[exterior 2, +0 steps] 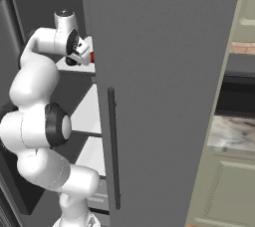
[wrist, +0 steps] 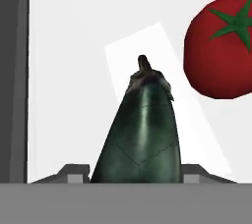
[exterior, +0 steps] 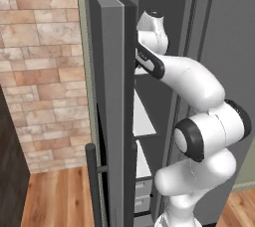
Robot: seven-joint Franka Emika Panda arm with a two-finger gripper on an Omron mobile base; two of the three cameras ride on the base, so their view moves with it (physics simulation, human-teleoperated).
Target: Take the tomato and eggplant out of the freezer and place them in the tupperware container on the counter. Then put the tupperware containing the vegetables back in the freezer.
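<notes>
The dark eggplant (wrist: 140,129) lies on a white freezer shelf (wrist: 69,70), its tapered stem end pointing away from the hand. My gripper (wrist: 135,176) has a fingertip against each side of the eggplant's thick end. Up and to the right on the same shelf sits the red tomato (wrist: 221,46), apart from the eggplant. In the right base view the hand (exterior 2: 79,52) reaches into the upper part of the freezer (exterior 2: 164,96) behind its open door, and a sliver of the tomato (exterior 2: 92,57) shows at the door's edge. The tupperware container is out of view.
The thick grey freezer door (exterior: 112,96) with its black bar handle (exterior 2: 113,146) stands open beside the arm. White shelves and drawers (exterior: 142,191) lie below the hand. The marble counter (exterior 2: 231,134) lies to the right, past the door. A brick wall (exterior: 45,71) is on the left.
</notes>
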